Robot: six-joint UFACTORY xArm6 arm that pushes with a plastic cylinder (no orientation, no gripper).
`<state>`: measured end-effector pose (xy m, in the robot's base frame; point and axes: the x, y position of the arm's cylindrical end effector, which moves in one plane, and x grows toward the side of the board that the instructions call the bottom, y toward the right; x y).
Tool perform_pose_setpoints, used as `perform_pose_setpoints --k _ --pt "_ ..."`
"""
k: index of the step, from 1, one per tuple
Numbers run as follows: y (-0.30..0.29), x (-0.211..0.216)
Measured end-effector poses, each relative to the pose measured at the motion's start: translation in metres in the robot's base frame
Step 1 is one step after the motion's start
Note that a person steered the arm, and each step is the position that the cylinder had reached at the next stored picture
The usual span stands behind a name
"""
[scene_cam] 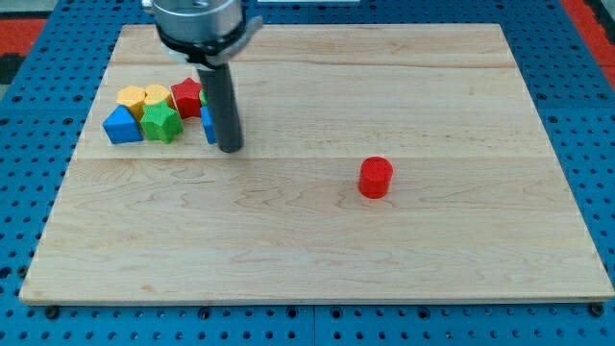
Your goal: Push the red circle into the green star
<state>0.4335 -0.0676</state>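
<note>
Sitting alone in the camera view, the small red cylindrical block, the task's red circle [376, 178], is resting upright on the pale wooden tabletop [317, 259], right of centre and well apart from everything else. The cluster is lying near the view's top left: a green star-shaped block [160, 123] with a blue triangular block [122, 125] touching its left side, two yellow blocks [142, 96] just behind them, a red star-like block [186, 97] to the upper right, and a blue block [207, 125] half hidden behind the rod. My tip [230, 149], the only tool on this arm, is standing on the board just right of that cluster, beside the hidden blue block; being a plain rod, it has nothing to open or close and is touching no block that I can make out. The red circle is looking light, rigid and smooth-sided, so it is likely sliding easily but also rolling off a glancing contact. Nothing here is being grasped: the sound contact is probably the far right face, centred, pushing leftward and slightly upward toward the green star.
</note>
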Motion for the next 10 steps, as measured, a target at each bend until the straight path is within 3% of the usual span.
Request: perform_pose_setpoints --k 1,2,3,4,5,6,7,8,9,10 --pt "0.133 -0.021" --pt "0.241 0.002" --pt "0.189 0.065" --pt "0.094 0.056" --pt "0.045 0.032" --pt "0.106 0.049" --pt "0.132 0.009" --pt "0.068 0.004" --pt "-0.011 0.029" --pt "-0.017 0.047"
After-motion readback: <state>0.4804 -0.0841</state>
